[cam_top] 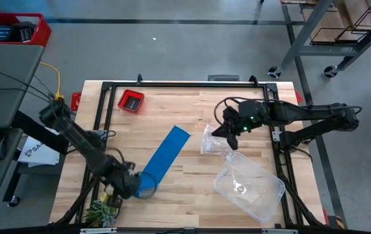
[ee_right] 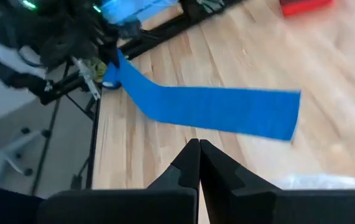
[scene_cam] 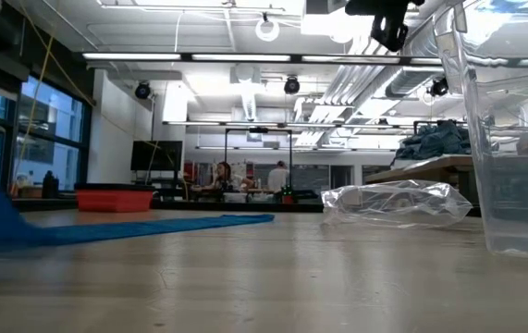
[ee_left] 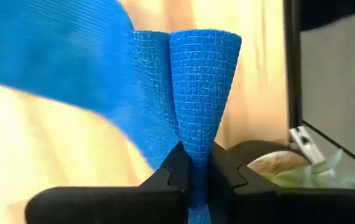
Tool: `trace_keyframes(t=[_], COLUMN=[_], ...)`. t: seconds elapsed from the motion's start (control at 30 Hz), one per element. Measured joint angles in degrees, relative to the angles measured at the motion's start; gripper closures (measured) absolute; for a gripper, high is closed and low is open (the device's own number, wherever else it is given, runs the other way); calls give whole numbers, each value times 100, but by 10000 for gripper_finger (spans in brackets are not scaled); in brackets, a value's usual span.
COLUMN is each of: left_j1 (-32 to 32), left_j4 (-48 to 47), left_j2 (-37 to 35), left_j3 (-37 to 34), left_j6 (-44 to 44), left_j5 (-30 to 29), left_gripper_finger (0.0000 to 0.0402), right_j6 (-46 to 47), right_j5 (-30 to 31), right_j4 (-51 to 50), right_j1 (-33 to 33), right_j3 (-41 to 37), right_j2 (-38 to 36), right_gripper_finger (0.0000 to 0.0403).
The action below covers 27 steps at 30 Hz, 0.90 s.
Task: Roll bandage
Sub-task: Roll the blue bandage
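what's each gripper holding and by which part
Left gripper: shut on the bandage, pinching its near end. Right gripper: shut, holding nothing.

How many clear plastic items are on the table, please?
2: a crumpled bag under the right claw, and a tub at the near right corner.

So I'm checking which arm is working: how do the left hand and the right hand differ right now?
The left hand is shut on the bandage, pinching its near end at the table's front left; the right hand is shut on nothing. The left hand is raised over the wood, while the right hand hangs above the clear bag. Both are closed.
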Motion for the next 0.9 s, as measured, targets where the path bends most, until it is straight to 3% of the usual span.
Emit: trace_keyframes(t=[0.23, 0.57, 0.73, 0.9], left_j1=[707, 1233, 1253, 1253], left_j4=[-359, -349, -262, -204], left_j2=[-740, -676, -678, -678], left_j3=[0, 0, 0, 0], left_j6=[891, 1207, 1131, 942], left_j5=[-604, -614, -731, -879], left_gripper_finger=[387, 387, 387, 386], right_j6=[733, 2569, 2964, 2719], right_j5=[-434, -931, -910, -315], right_j4=[651, 4278, 4259, 3492], right_j1=[-451, -1098, -1056, -964], right_j3=[0, 1, 330, 947], right_j2=[1221, 4019, 4907, 5217], right_gripper_finger=[402, 403, 403, 403])
